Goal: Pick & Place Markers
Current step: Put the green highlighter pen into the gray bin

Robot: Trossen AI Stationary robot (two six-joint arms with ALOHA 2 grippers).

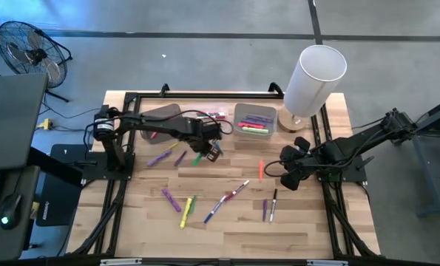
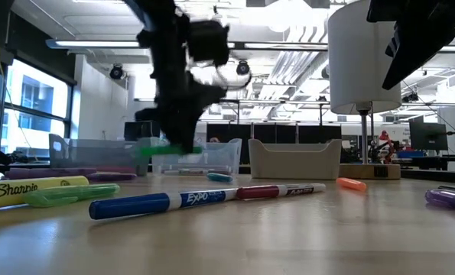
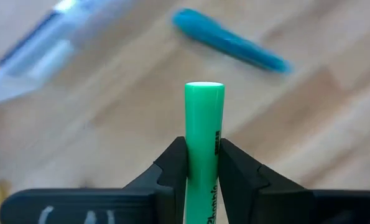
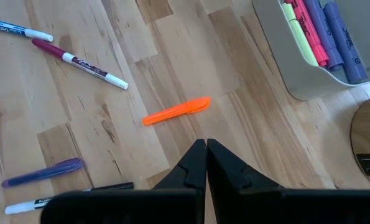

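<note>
My left gripper (image 1: 209,151) hangs over the table's middle, shut on a green marker (image 3: 203,124), which also shows in the low view as the green marker (image 2: 166,150). My right gripper (image 4: 204,155) waits, shut, over the table's right part, near an orange marker (image 4: 175,111). More markers lie flat on the wood: purple ones (image 1: 158,157), a yellow one (image 1: 184,214), a blue-and-white one (image 2: 166,202) and a red-and-white one (image 1: 238,191). A teal marker (image 3: 231,40) lies below the left gripper. Further markers lie in the grey bin (image 1: 255,120). My left gripper pinches the green marker's barrel (image 3: 203,152) between its two fingers (image 3: 175,165), which come from above and lie across it. One flat end (image 3: 204,87) sticks out past the fingers. The marker lies about level and is lifted clear of the table.
A clear bin (image 1: 160,117) and the grey bin stand side by side at the far edge. A tall white cylinder on a round base (image 1: 314,77) stands at the far right corner. Black frame rails (image 1: 116,192) run along the table's left and right sides.
</note>
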